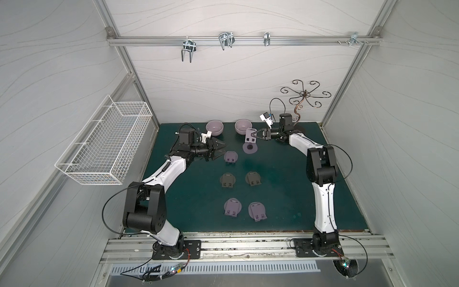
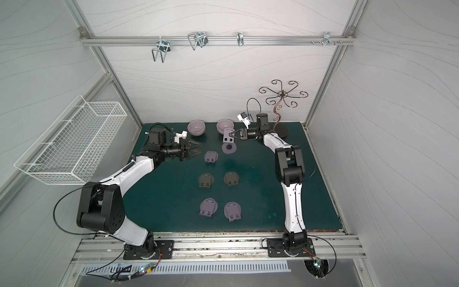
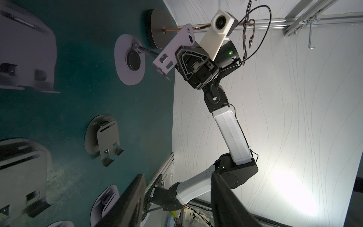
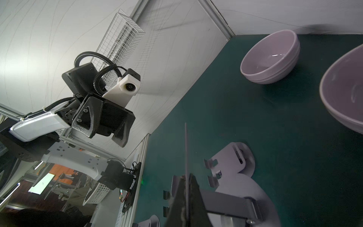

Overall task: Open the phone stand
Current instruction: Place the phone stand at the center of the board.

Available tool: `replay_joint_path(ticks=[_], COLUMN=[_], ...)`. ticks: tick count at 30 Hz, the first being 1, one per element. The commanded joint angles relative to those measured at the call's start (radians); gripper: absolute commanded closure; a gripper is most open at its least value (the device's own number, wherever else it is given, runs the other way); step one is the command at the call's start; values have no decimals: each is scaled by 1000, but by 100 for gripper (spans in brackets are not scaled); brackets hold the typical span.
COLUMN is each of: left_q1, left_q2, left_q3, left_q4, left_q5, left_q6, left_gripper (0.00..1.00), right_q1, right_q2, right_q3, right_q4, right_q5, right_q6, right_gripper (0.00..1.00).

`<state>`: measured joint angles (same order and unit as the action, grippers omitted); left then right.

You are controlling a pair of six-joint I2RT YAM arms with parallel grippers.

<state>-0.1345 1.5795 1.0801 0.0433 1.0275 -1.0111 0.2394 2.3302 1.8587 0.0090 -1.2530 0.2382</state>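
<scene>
Wire basket hung on the left wall. Left gripper hovered with jaws parted, gripping nothing. Left bowl and right bowl sat at the rear of the table (lilac insides bare). Phone stand was just before the right bowl: base flat, plate upright, pinched by the right gripper.

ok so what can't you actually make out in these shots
Right wrist view: the held phone stand shows its plate edge-on, face unreadable; fingers of the right gripper cover the pinch spot.
Left wrist view: the left gripper is only blurred fingers, cut by the frame edge.
Left wrist view: the nearest folded stand is cut off by the frame edge.
Both top views: how far the phone stand is opened is too small to judge.
</scene>
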Motion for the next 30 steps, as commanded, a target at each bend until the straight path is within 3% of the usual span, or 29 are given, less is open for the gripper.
replay_joint_path(ticks=[1, 4, 17, 27, 30], left_q1=[0, 0, -2, -1, -1], left_q2=[45, 69, 85, 83, 73], left_q3=[16, 24, 11, 13, 6], left_q4=[82, 110, 140, 159, 161], left_q5=[13, 23, 34, 40, 44], left_q6=[-33, -48, -49, -66, -66], left_gripper=[44, 44, 44, 44, 43], right_q1=[-7, -10, -14, -18, -20], right_q2=[55, 109, 190, 230, 237], right_q3=[79, 155, 170, 235, 237], right_q4=[-140, -293, -219, -357, -351], right_q5=[-40, -31, -17, 17, 20], right_q6=[-87, -168, -126, -164, -151], right_gripper=[100, 100, 100, 100, 87])
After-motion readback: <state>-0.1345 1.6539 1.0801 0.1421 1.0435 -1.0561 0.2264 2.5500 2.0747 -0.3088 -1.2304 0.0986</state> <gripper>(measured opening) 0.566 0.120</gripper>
